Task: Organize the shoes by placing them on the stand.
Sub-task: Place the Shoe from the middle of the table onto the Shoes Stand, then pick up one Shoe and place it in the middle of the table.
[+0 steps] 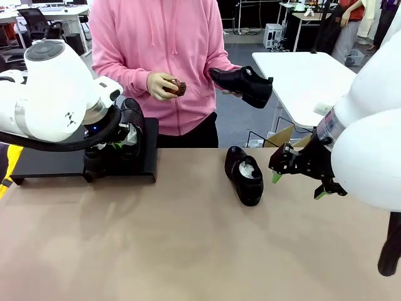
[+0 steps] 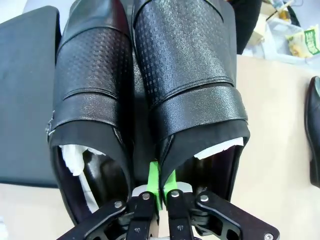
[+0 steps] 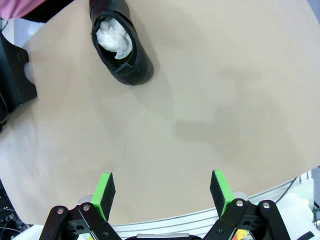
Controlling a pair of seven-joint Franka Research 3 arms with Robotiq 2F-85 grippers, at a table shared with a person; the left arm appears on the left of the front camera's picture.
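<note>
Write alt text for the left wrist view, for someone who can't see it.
Two shiny black shoes sit side by side on a black stand, heels toward the camera, white paper stuffed inside. At the bottom, green-tipped jaws are shut on the inner rim of the shoe on picture right.

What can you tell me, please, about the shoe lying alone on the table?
The shoe is small, glossy and black, leather by the look of it, with a strap across the top and crumpled white paper stuffed in its opening. It rests upright on its sole on the tan table, heel towards the robot's side, in front of the person and well to the right of the stand. Nothing but the table touches it; the open right tool hangs apart from it.
</note>
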